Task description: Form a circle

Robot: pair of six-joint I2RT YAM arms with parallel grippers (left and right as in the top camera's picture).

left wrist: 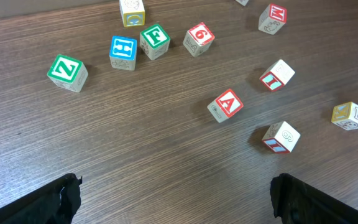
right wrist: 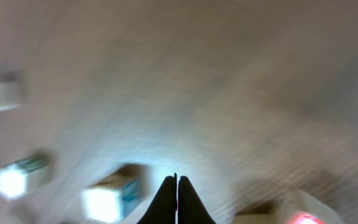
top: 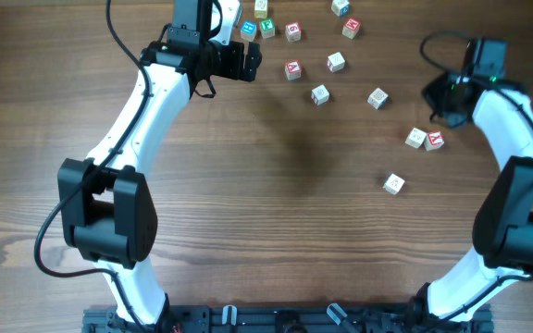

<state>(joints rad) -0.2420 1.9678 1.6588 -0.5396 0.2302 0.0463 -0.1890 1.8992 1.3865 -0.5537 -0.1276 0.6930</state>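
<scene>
Across the far half of the table (top: 276, 222) lie the cubes (top: 336, 62), a loose scatter and no circle yet. There is a tight cluster at the far left, singles through the middle, a pair (top: 415, 138) side by side toward the right, and one stray cube (top: 394, 184) nearest the robot. Taken whole, the scatter's long axis runs from far left to near right. No box, tray or other container shows in any view.

The left arm (top: 146, 120) reaches up to the far-left cluster. Its left gripper (top: 248, 62) hangs there with fingers spread wide and nothing between them. From the left wrist, the left gripper (left wrist: 176, 199) looks out over the A cube (left wrist: 225, 104), which lies ahead of the gap, a little toward the right of that view and apart from both fingers. The Z cube (left wrist: 67, 71) sits further ahead on the other side.

The right gripper (top: 444, 100) is clenched on nothing. Its wrist view is badly blurred, but the right gripper (right wrist: 177, 186) shows tips pressed together, with a pale cube (right wrist: 110, 200) just beside them. Overhead, the pair lies just to its near side.

By my judgement the left gripper is nearer for the A cube and the cluster, and the right for the pair and the stray cube.
</scene>
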